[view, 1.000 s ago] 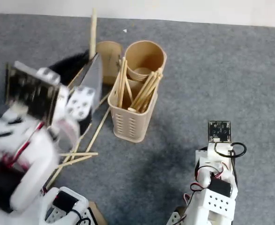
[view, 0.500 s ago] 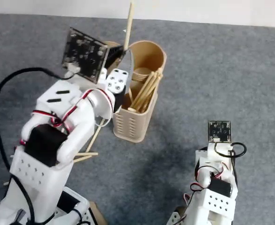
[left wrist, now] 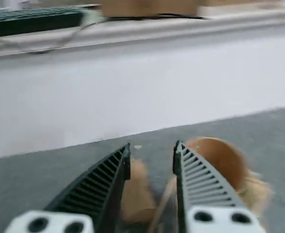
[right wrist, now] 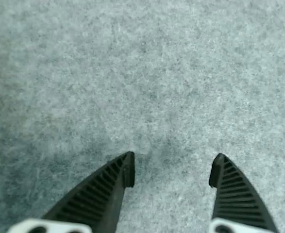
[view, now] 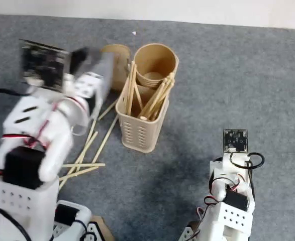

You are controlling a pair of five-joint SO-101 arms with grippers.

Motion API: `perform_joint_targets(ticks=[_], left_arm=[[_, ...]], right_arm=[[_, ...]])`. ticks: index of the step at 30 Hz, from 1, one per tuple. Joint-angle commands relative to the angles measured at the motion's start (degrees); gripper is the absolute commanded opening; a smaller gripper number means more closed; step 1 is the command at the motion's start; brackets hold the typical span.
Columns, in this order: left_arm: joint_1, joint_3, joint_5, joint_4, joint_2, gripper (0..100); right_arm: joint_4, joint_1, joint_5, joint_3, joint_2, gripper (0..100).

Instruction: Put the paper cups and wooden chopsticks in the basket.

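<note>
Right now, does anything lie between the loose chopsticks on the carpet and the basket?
Nothing visible does. The loose chopsticks lie on bare carpet right beside the basket; the left arm hangs over their near ends.

Both our arms: white printed shells, black servo blocks, red-black wiring. Left arm (view: 36,140) at 9 o'clock, right arm (view: 232,211) at 5, each with a dark camera board (view: 235,140) and black cable loop (view: 256,159). Fingers (right wrist: 106,194) black, ribbed, white bases.
</note>
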Motion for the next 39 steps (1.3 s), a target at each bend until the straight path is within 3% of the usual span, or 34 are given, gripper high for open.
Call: perform_joint_targets(ticks=[1,4,7,11,17,23,34,39], left_arm=[[-8.48,0.04,0.44,3.69,-0.4,16],[-14.02,0.84,0.26,10.2,3.82,16],[-15.87,3.65,-5.8,14.42,13.14,16],[-15.87,7.34,-13.8,15.12,29.41,16],[-15.25,6.29,-18.81,15.21,49.27,16],[-11.65,6.29,-21.19,15.12,55.78,16],[-12.44,5.58,-21.27,13.71,62.02,15],[-15.52,1.71,-21.27,10.37,68.53,0]], right_arm=[[-1.01,-0.57,0.53,1.89,-0.75,26.0],[-1.01,-0.57,0.53,1.89,-0.75,26.0],[-1.01,-0.57,0.62,1.89,-0.75,26.0],[-1.01,-0.57,0.62,1.89,-0.75,26.0],[-1.01,-0.66,0.62,1.89,-0.75,26.0],[-1.01,-2.15,0.62,1.89,-0.75,26.0],[-1.01,-2.15,0.62,1.89,-0.75,26.0],[-1.01,-2.07,0.62,1.89,-0.75,26.0]])
